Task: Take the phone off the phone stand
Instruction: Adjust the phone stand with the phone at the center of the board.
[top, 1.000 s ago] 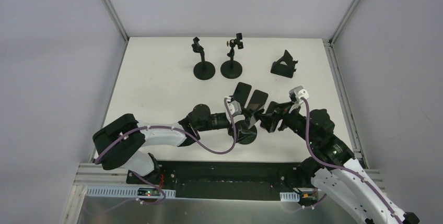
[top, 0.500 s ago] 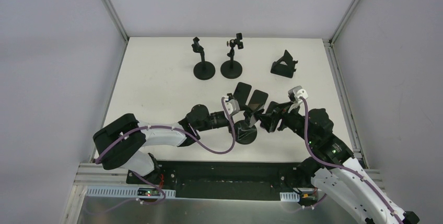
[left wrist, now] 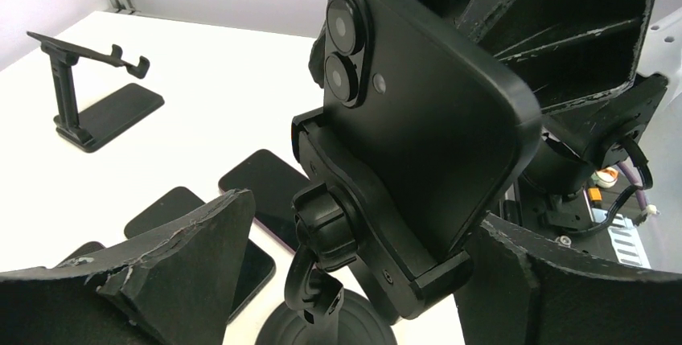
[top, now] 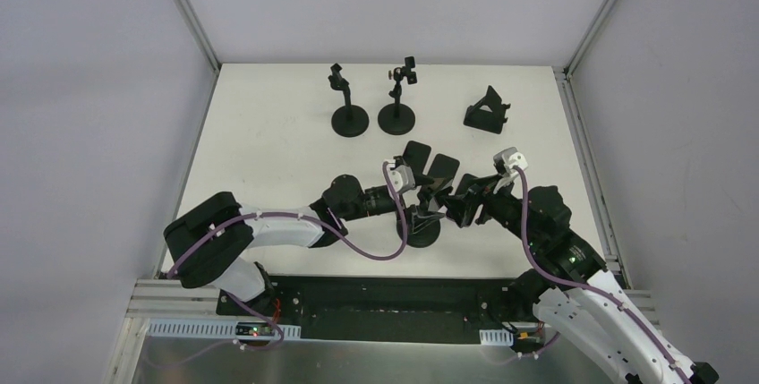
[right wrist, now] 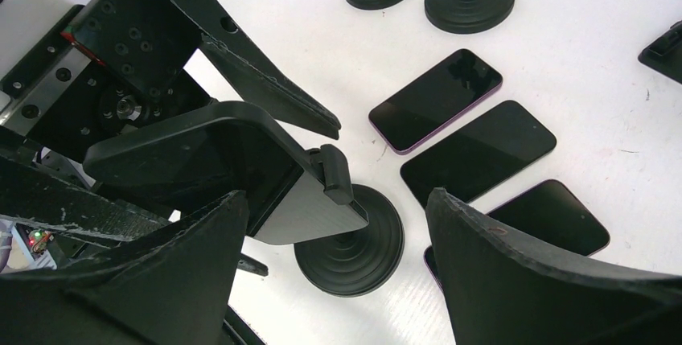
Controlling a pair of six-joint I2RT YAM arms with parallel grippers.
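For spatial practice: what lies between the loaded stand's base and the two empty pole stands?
Several dark phones lying flat on the table, shown in the right wrist view.

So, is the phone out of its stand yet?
No, the phone sits clamped in the phone stand, with the cradle's jaws hooked over its edges in the left wrist view.

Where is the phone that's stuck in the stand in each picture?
Top external: the phone is just right of and below the middle.
Left wrist: the phone fills the middle, with its back facing us.
Right wrist: the phone is left of the middle, tilted.
Shared landmark: the stand's round base, right under the phone.
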